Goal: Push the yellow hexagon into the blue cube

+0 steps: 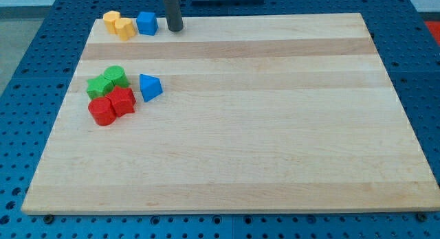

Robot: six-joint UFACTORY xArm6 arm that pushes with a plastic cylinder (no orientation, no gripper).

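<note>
Rod, no jaws at all: the arm ended in a plain tip (175,29), so nothing was there to spread or pinch.

The tip stood at the board's top edge, just to the right of the blue cube (147,23). Left of the cube sat the yellow hexagon (124,27), not yet touching it, with another yellow block (111,20) beside it. To push well, the tip needed to circle round to the hexagon's far left and press rightward, steering past that second yellow piece. Lower left, well apart, huddled two green blocks (107,82), two red blocks (112,105) and a blue wedge-like block (150,87) on the wooden board (275,143).
</note>
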